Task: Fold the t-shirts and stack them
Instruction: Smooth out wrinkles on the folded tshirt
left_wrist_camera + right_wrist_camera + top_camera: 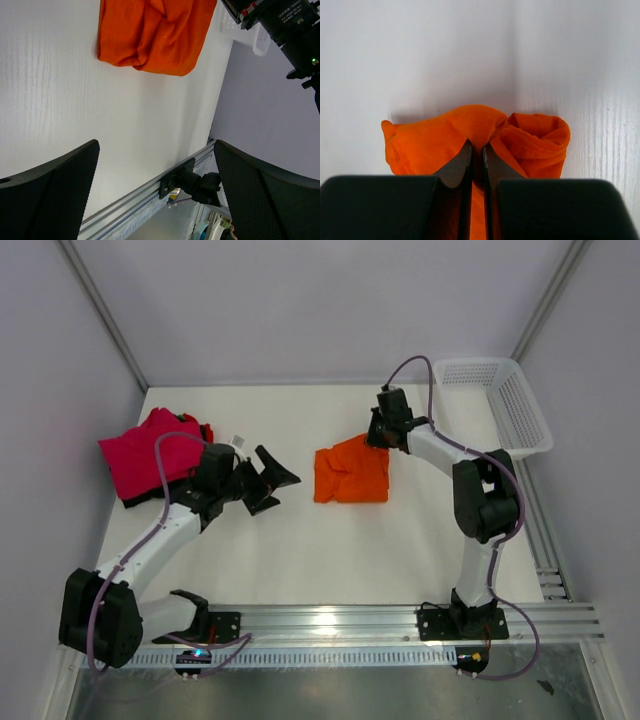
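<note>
An orange t-shirt (350, 473) lies bunched and partly folded in the middle of the white table. My right gripper (376, 441) is shut on its far right corner; the wrist view shows orange cloth (470, 130) pinched between the two closed fingers (457, 167). A magenta-pink t-shirt (145, 452) lies crumpled at the far left, with a black t-shirt edge (140, 499) showing under it. My left gripper (274, 478) hovers open between the pink pile and the orange t-shirt (150, 35), holding nothing, its pads (55, 195) spread wide.
A white plastic mesh basket (500, 405) stands at the far right corner. An aluminium rail (400, 620) runs along the near table edge with both arm bases on it. Grey walls close in the table on three sides.
</note>
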